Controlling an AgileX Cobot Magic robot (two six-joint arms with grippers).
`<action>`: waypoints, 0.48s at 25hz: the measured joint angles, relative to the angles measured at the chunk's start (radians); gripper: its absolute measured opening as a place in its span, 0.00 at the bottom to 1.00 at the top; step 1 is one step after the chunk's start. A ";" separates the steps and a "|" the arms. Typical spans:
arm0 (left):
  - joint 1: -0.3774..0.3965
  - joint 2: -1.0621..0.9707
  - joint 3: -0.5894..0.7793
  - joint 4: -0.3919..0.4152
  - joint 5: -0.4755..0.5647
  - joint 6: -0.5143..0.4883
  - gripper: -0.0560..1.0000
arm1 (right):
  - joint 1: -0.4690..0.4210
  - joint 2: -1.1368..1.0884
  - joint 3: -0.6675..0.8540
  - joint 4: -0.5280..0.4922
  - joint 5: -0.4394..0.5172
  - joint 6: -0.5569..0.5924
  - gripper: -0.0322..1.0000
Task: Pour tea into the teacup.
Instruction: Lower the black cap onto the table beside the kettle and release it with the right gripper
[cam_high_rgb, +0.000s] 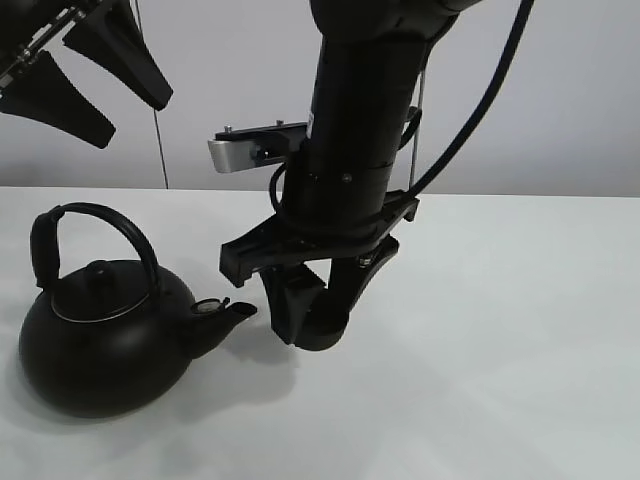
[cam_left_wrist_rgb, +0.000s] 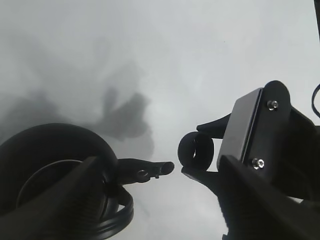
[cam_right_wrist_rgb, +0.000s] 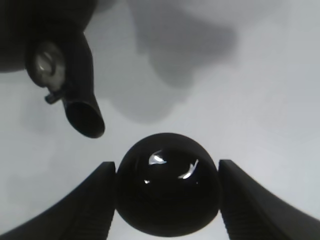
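Note:
The black kettle (cam_high_rgb: 100, 345) with an arched handle stands on the white table at the front left, its spout (cam_high_rgb: 235, 312) pointing right. My right gripper (cam_high_rgb: 315, 320) is shut on the small black teacup (cam_high_rgb: 322, 338) and holds it low over the table, just right of the spout. In the right wrist view the teacup (cam_right_wrist_rgb: 167, 192) sits between both fingers (cam_right_wrist_rgb: 90, 205), with the spout (cam_right_wrist_rgb: 82, 117) close beside it. My left gripper (cam_high_rgb: 133, 122) is open and empty, raised high at the back left. From there the left wrist view shows the kettle (cam_left_wrist_rgb: 45, 160) and the teacup (cam_left_wrist_rgb: 196, 151).
The white table (cam_high_rgb: 500, 350) stretches to the right and front of the teacup. The right arm's column (cam_high_rgb: 355, 130) rises over the middle of the table. A pale wall stands behind.

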 joint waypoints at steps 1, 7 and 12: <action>0.000 0.000 0.000 0.000 0.000 0.000 0.50 | 0.000 0.000 0.000 0.000 -0.011 0.000 0.42; 0.000 0.000 0.000 0.000 0.000 0.000 0.50 | 0.000 0.058 0.000 -0.011 -0.025 0.018 0.42; 0.000 0.000 0.000 0.000 0.000 0.000 0.50 | 0.000 0.113 0.000 -0.011 -0.053 0.022 0.42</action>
